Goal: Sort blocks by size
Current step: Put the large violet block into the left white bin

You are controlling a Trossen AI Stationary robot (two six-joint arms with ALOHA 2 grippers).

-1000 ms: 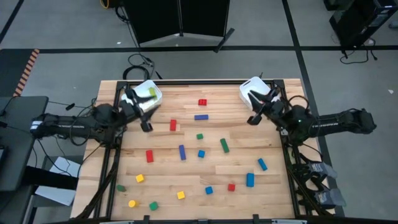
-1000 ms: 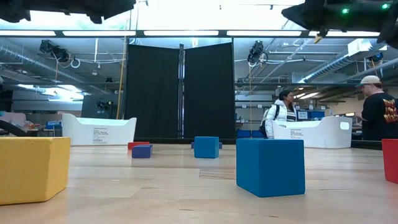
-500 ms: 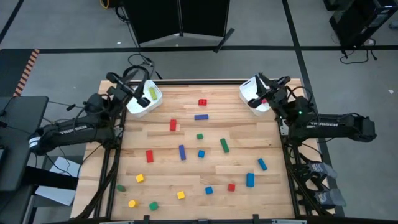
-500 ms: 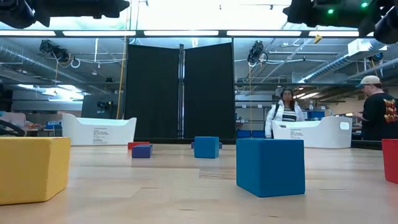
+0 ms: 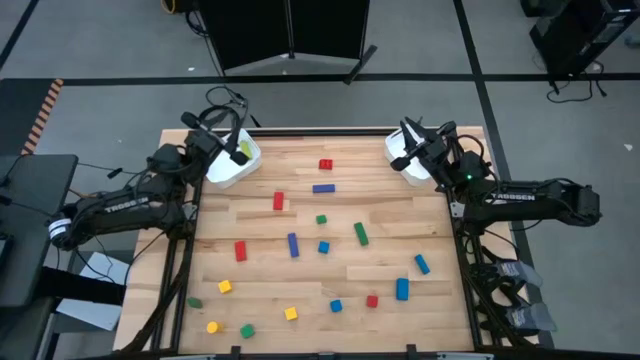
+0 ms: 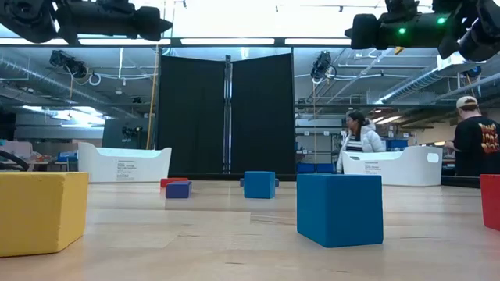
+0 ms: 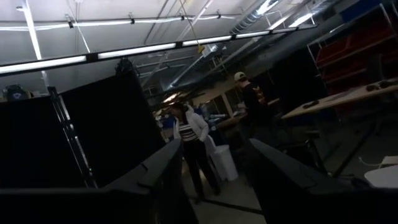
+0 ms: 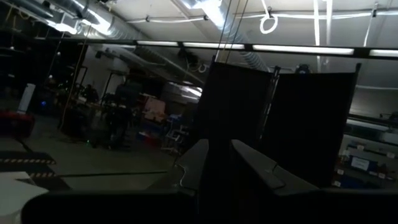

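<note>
Blocks in red, blue, green and yellow lie scattered on the wooden table [image 5: 250, 215], among them a red bar [image 5: 278, 201], a blue bar [image 5: 323, 187] and a green bar [image 5: 360, 234]. In the low view a yellow block [image 6: 39, 211] and a blue cube [image 6: 340, 208] stand closest. My left gripper [image 5: 228, 140] hangs open over the left white bin [image 5: 222, 172], in which a yellow-green block [image 5: 244, 150] lies. My right gripper [image 5: 412, 145] hangs over the right white bin [image 5: 400, 160]. Its fingers stand slightly apart [image 8: 219, 143] with nothing between them. The left fingers [image 7: 214, 143] are also empty.
Both bins sit at the table's far corners. Black cables [image 5: 222, 100] trail behind the left bin. A black screen [image 6: 226, 117] stands beyond the far edge. Two people [image 6: 355, 140] [image 6: 473, 133] are in the room behind. The near half of the table holds many small cubes.
Both grippers have swung from over the table toward its far edge and now hang above their bins, tipped upward and rolled. The left one went toward the far left corner, the right one toward the far right corner. No block has moved.
</note>
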